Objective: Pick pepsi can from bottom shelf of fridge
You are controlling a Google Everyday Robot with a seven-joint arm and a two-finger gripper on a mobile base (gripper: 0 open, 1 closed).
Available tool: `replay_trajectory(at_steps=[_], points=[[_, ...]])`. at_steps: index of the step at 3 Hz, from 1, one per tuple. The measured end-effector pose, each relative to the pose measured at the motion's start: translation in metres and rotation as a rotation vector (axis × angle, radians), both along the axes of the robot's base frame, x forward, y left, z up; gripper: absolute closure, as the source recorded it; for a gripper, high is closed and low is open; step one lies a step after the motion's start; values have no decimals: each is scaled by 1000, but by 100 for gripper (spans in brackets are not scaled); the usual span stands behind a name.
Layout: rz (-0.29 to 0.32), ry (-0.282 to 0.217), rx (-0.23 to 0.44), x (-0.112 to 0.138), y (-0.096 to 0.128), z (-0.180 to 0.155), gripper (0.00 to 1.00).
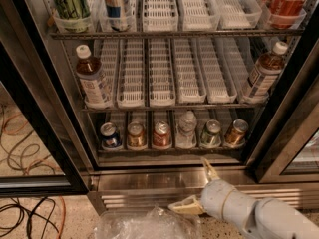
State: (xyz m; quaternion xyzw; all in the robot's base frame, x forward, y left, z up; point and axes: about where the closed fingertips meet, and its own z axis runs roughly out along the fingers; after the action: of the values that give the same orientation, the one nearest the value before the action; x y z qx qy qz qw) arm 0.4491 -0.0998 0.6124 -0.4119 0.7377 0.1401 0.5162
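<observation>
Cream plastic fingers (209, 171) of gripper (188, 184) spread wide, nothing btwn them: one pointing up toward the shelf, the other out to the left. Positioned low, in front of steel sill (149, 180), outside fridge (45, 108), roughly below the clear bottle (187, 129). Carried on white arm (259, 215) coming in from lower right. Crumpled clear plastic (139, 225) on floor just beside/below.

Just beyond sill: bottom shelf (169, 151) w/ six items in a row, L to R: pepsi can (109, 136) (blue, silver top), orange-brown can (135, 135), red can (161, 134), clear bottle, green can (211, 133), gold-brown can (235, 132). Pepsi can upright in far-left lane, well apart from gripper, up and to its left.

Step, judged: approach / pre-grasp, no contact yet.

Next move, judged: shift left across several lanes, lift above sill, reach in w/ open jaws straddling the can. Tight spot: orange-brown can just beside on the right, black frame to the left, little headroom under rack above. Align first, close after.
</observation>
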Motion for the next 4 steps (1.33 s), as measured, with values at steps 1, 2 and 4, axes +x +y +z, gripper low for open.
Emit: replay_trajectory(at_steps=[1,2,4], points=[[-19,-44,62,15,25,5,0],[-19,-44,62,15,25,5,0],[-63,-231,137,22,77,13,0]])
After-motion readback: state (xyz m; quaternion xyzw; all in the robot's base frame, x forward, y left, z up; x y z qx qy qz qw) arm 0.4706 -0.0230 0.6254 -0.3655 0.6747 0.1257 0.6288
